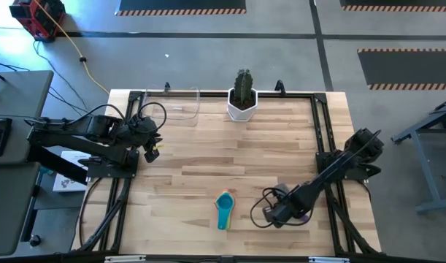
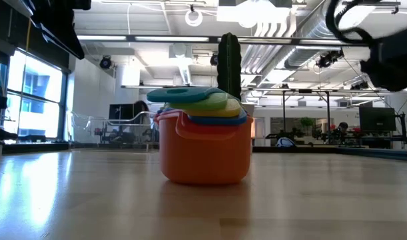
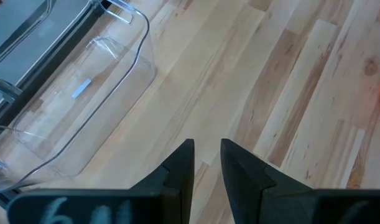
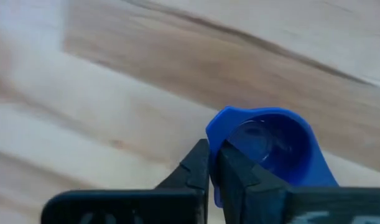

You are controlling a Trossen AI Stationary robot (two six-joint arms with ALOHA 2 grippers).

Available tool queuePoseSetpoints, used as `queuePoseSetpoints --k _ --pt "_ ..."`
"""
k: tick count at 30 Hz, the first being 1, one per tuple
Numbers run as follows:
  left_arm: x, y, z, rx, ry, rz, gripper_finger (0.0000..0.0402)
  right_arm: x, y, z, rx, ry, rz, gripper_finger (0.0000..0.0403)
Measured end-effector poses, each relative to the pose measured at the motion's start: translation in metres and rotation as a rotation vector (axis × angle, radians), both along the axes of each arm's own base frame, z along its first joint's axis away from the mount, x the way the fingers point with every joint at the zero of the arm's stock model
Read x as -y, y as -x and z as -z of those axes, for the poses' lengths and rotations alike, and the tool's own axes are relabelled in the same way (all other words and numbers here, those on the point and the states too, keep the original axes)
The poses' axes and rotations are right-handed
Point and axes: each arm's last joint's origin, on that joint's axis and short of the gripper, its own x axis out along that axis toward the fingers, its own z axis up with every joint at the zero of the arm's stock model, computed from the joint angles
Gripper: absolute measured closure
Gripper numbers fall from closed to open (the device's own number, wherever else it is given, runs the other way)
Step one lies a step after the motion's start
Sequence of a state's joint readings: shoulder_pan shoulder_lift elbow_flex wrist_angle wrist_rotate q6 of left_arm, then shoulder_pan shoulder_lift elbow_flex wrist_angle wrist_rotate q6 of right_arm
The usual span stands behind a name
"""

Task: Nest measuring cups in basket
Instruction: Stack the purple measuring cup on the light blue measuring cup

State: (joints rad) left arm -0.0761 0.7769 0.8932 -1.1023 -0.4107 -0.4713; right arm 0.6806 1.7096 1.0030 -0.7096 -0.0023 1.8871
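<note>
Measuring cups (image 1: 224,210) sit stacked on the wooden table (image 1: 193,175).

The high view looks straight down on the whole desk (image 1: 208,168), both arms included. The low view sits at desk level, very near the stack of cups (image 2: 204,137), and faces across it into the room; the high view shows the same stack (image 1: 224,210) near the front edge. The left wrist view looks down past its jaws at the clear basket (image 3: 84,99). The right wrist view hangs very close over the boards and a blue cup (image 4: 270,149).
</note>
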Motion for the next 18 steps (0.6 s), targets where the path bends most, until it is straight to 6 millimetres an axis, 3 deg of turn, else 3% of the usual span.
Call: queuePoseSetpoints --k 18 --pt "0.000 -0.001 0.000 0.005 0.023 -0.013 0.0332 -0.021 -0.041 -0.072 0.331 -0.024 0.234 0.0402"
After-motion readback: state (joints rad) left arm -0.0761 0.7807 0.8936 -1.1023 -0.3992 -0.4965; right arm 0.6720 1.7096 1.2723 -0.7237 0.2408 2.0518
